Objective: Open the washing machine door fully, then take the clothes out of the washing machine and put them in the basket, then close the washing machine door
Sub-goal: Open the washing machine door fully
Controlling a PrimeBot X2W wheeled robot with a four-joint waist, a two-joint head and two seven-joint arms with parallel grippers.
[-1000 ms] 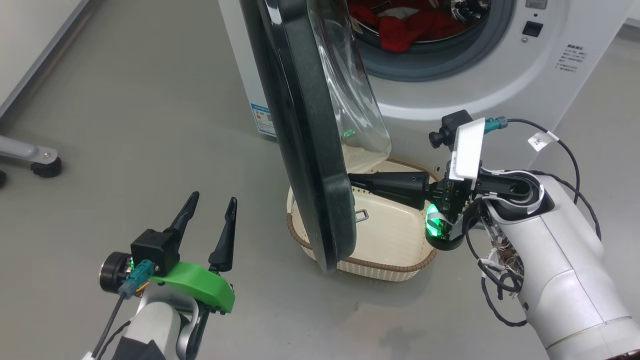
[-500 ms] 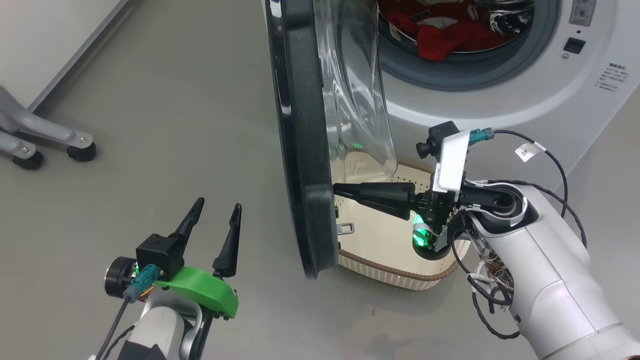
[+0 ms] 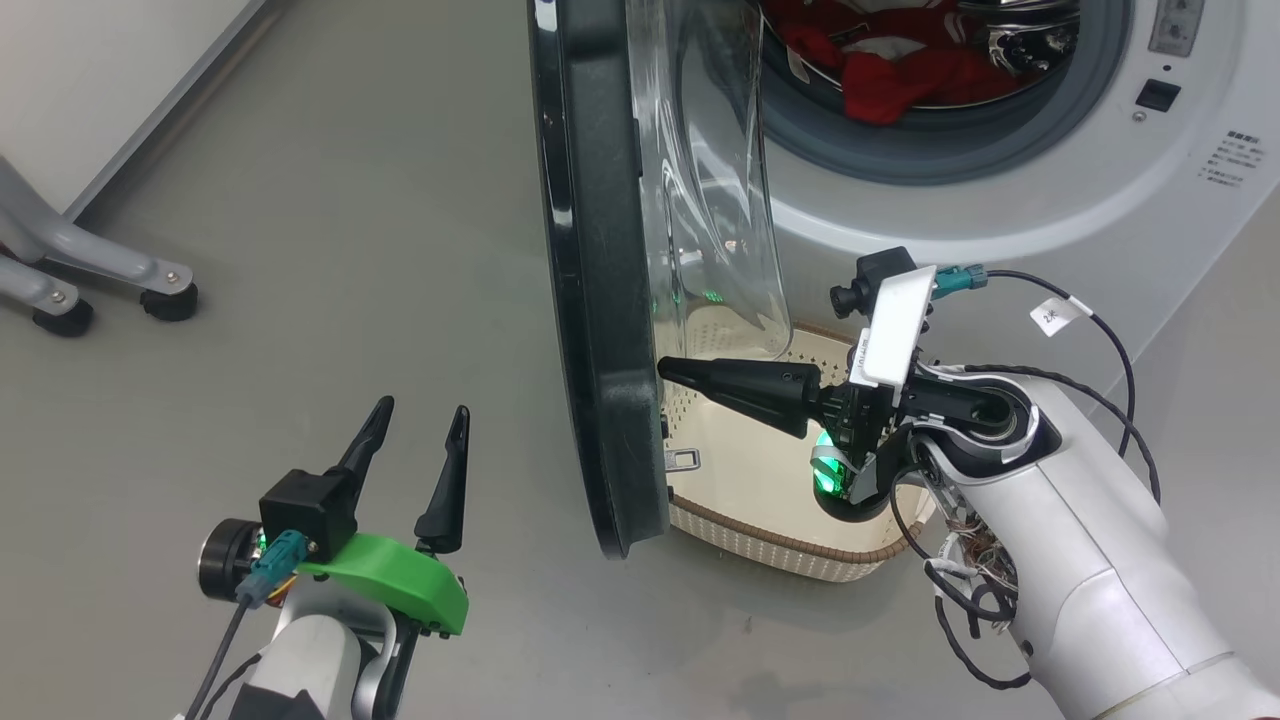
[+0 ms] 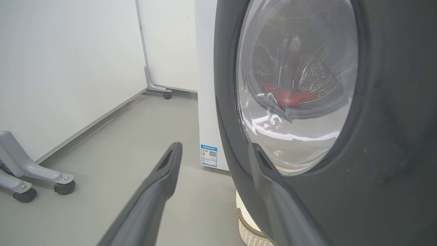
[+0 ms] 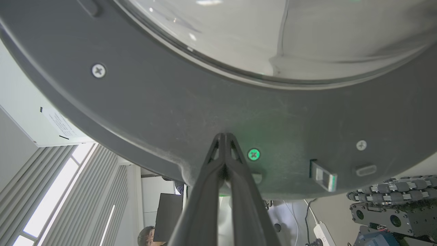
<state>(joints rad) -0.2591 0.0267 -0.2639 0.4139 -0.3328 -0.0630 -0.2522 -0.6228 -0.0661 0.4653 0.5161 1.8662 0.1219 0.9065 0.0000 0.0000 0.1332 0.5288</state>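
The white washing machine [image 3: 1000, 210] stands at the top right with its drum open. Red clothes [image 3: 900, 80] lie inside. The washing machine door [image 3: 600, 300] stands edge-on, black rim toward me and its glass bowl on the right. My right gripper [image 3: 665, 368] is shut, its tips pressed against the door's inner rim [image 5: 170, 112]. The shut tips [image 5: 224, 135] show close up in the right wrist view. Below the door sits the cream basket [image 3: 800, 548]. My left gripper [image 3: 420, 415] hangs open at the lower left, apart from the door. Its right finger [image 4: 269, 177] lies near the door's outer face [image 4: 382, 143].
Grey wheeled legs [image 3: 150, 285] stand on the floor at the left by a white wall [image 3: 90, 70]. The machine's blue label [image 4: 209, 155] sits low on its side. A door latch [image 5: 322, 176] shows on the inner rim. A person's head [image 5: 146, 235] shows beyond.
The head camera has shifted. The right gripper's shut tips have stayed on the inner rim and moved left with it; the door stands more edge-on. The left gripper has stayed open, about where it was.
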